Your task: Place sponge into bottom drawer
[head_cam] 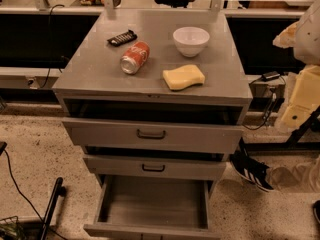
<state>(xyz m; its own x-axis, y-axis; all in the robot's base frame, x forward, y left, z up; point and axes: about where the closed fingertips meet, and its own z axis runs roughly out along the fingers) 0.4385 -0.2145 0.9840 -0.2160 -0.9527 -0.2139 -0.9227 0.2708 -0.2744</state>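
The pale-yellow sponge (183, 77) lies flat on the top of the grey cabinet (90, 69), at its front right, just in front of the white bowl. The bottom drawer (152, 204) is pulled out wide, and its plain grey inside holds nothing. The robot arm shows as pale blocks at the right edge of the camera view. My gripper (286, 36) is at the upper right, beside the cabinet top, to the right of and higher than the sponge, and apart from it. It holds nothing that I can see.
A white bowl (191, 40), a red soda can (135, 57) on its side and a dark snack bar (122, 37) lie on the cabinet top. The two upper drawers (151, 134) stand slightly ajar. A person's shoe (251, 171) is at the right of the cabinet, and a black pole (52, 206) at the lower left.
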